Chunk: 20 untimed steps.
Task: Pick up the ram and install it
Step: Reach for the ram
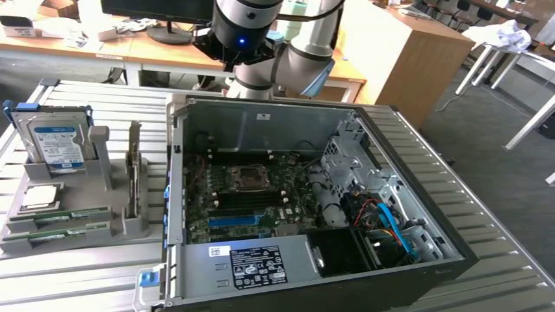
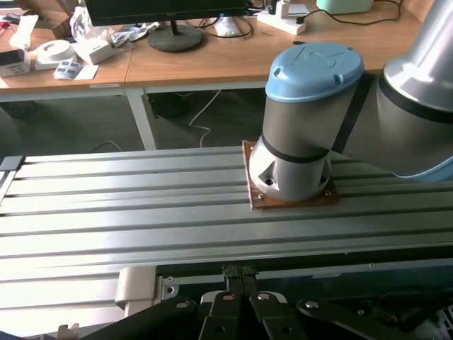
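Jaws clenched shut, empty, on the arm (image 1: 260, 39) at top middle of the exterior view; the ram (image 1: 62, 216) lies well apart at lower left, lengthwise across the frame.

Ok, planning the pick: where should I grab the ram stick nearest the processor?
Probably the ram stick at mid-length, from above, pinching across its thin faces: it seems to stand on edge in the grey holder, leaving its long top edge free.

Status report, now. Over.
Gripper shut, empty, near the arm's base. Ram untouched in gray holder, exterior view's left. Computer case open.
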Tool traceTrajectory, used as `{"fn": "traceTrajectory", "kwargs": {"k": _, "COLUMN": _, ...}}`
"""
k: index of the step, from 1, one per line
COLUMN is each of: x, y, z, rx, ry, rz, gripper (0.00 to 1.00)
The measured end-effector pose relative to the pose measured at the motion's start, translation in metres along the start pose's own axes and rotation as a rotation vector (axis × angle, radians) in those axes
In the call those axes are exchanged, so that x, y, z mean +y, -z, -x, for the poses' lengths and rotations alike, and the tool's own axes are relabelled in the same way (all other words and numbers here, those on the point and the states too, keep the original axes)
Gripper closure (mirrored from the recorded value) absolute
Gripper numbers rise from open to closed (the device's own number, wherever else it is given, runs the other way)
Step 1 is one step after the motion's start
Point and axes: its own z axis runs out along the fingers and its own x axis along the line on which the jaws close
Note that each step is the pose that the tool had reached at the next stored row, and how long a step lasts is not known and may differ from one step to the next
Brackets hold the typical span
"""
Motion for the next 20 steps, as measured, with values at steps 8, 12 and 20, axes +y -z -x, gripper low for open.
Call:
{"fn": "traceTrajectory", "kwargs": {"k": 8, "x": -0.0009, "y": 0.0004, "z": -0.012, "rx": -0.0005, "ry": 0.001, "rz": 0.0000, "gripper": 0.90}}
{"fn": "traceTrajectory", "kwargs": {"k": 12, "x": -0.0016, "y": 0.0006, "z": -0.022, "rx": -0.0014, "ry": 0.001, "rz": 0.0001, "gripper": 0.90}}
{"fn": "traceTrajectory", "kwargs": {"k": 20, "x": -0.0033, "y": 0.0012, "z": -0.045, "rx": -0.0039, "ry": 0.003, "rz": 0.0004, "gripper": 0.90}}
